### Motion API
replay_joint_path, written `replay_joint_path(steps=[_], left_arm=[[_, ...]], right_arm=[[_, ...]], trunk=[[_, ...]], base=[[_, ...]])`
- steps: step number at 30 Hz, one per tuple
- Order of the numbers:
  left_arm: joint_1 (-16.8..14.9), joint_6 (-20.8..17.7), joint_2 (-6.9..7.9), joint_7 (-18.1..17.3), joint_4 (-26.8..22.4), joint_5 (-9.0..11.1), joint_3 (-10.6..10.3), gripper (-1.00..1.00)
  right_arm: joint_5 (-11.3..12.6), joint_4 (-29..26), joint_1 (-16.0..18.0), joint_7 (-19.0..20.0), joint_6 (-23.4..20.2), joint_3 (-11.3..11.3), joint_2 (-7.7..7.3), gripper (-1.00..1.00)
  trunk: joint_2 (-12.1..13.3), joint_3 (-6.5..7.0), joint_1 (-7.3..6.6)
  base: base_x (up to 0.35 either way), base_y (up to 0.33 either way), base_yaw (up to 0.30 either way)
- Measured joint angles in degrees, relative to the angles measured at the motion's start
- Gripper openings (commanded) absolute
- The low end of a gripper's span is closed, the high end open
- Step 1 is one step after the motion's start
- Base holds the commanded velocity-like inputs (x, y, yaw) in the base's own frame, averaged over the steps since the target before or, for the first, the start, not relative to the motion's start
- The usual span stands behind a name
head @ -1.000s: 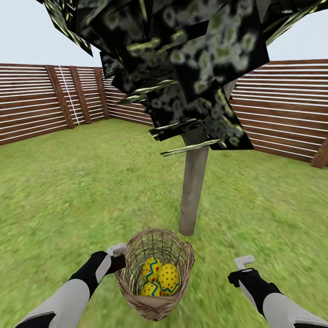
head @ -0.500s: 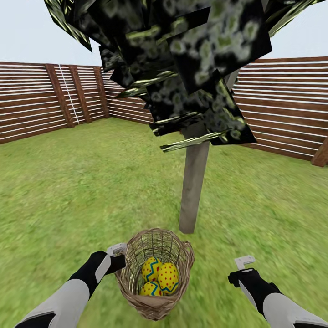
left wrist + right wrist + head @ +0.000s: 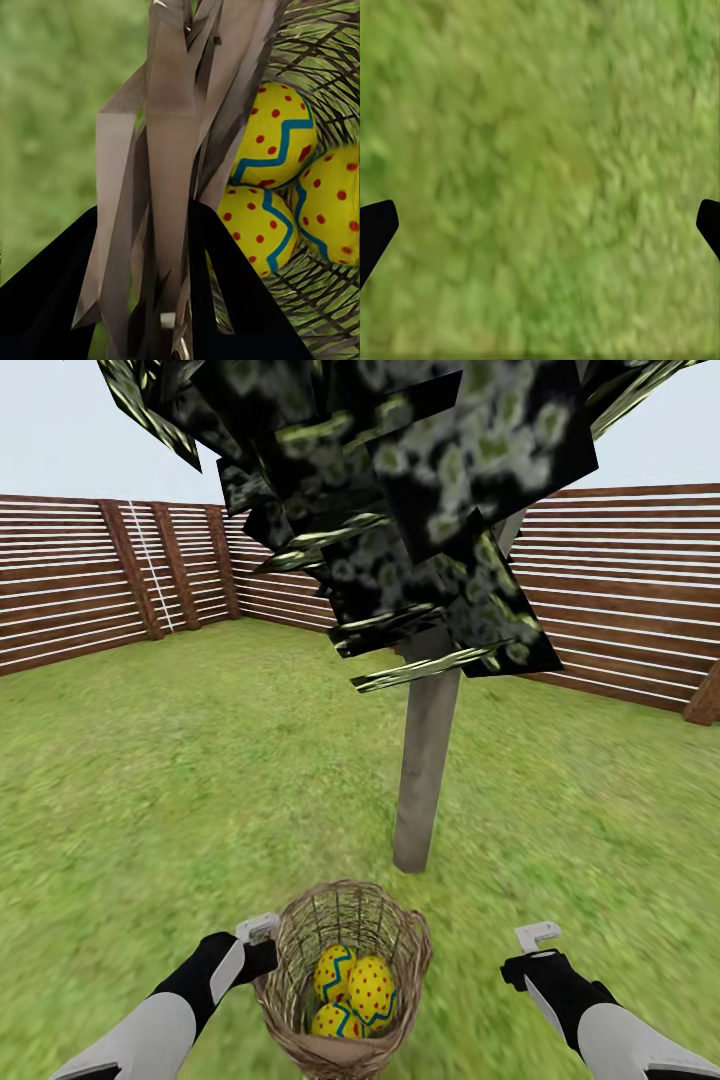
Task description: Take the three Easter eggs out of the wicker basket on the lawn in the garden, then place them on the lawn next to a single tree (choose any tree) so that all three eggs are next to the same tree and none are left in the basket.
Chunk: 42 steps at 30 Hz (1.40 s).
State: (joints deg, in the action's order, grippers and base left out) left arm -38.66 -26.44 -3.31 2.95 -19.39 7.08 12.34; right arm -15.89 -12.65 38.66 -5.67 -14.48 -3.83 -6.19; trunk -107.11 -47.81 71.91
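The wicker basket hangs tilted in front of me, my left gripper shut on its rim at the left side. In the left wrist view the woven rim is pinched between the black fingers. Three yellow Easter eggs with red dots and blue zigzags lie inside it, also seen through the wicker. The tree's grey-brown trunk rises from the lawn just beyond the basket, its dark foliage overhead. My right gripper is open over bare grass.
A brown slatted fence encloses the garden at the left and right. Open grass spreads around the trunk's foot on all sides.
The basket with the eggs has dropped lower in the head view, my left gripper with it. The view crept slightly toward the tree earlier. The right arm stays put.
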Motion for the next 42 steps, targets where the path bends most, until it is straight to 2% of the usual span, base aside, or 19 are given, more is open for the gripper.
replay_joint_path(steps=[2, 5, 19, 24, 30, 32, 38, 39, 42], left_arm=[[0.0, 0.4, 0.00, 0.0, 0.1, -0.1, 0.0, -1.00], [0.0, 0.5, -0.07, 0.0, 0.1, 0.9, 0.1, -1.00], [0.1, 1.6, -0.18, 0.0, 0.1, 0.6, 0.0, -1.00], [0.0, 1.7, -0.15, 0.0, -0.3, 2.6, -0.1, -1.00], [0.0, -2.2, -0.13, 0.0, -3.6, 2.3, -0.1, -1.00], [0.5, -1.6, -0.54, 0.8, -4.1, 2.9, -0.2, -1.00], [1.3, -1.8, -0.52, 0.7, -5.2, 3.3, -0.7, -1.00], [1.3, -1.7, -0.52, 0.7, -5.2, 3.4, -0.7, 1.00], [1.4, -0.7, -0.54, 0.7, -4.7, 2.1, 0.0, 1.00]], right_arm=[[0.0, 0.0, 0.0, 0.0, 0.0, 0.0, 0.00, 1.00], [0.0, 0.0, 0.0, 0.0, 0.0, 0.0, 0.00, 1.00], [0.0, 0.0, 0.0, 0.0, 0.0, 0.0, -0.02, 1.00], [0.0, 0.0, 0.0, 0.0, 0.0, -0.1, -0.01, 1.00], [0.0, 0.0, 0.0, 0.0, 0.0, 0.0, 0.00, 1.00], [0.4, 0.6, 0.7, -0.6, 0.7, 0.2, 0.65, 1.00], [0.5, 1.7, 2.4, -0.8, 1.0, 0.1, 2.10, 1.00], [0.5, 1.7, 2.4, -0.8, 1.0, 0.1, 2.11, 1.00], [0.5, 1.7, 2.4, -0.8, 1.0, 0.1, 2.11, 1.00]], trunk=[[-0.8, -0.35, 0.43], [-2.0, -0.89, 1.09], [-7.6, -3.41, 4.17], [-9.6, -4.29, 5.24], [-11.7, -5.20, 6.34], [-11.6, -5.18, 6.32], [-11.6, -5.18, 6.32], [-11.6, -5.18, 6.32], [-11.6, -5.19, 6.34]], base=[[0.000, 0.000, 0.000], [0.000, 0.000, 0.000], [0.000, 0.000, 0.000], [0.000, 0.000, 0.000], [0.000, 0.000, 0.000], [0.000, 0.000, 0.000], [0.000, 0.000, 0.000], [0.000, 0.000, 0.000], [0.000, 0.000, 0.000]])
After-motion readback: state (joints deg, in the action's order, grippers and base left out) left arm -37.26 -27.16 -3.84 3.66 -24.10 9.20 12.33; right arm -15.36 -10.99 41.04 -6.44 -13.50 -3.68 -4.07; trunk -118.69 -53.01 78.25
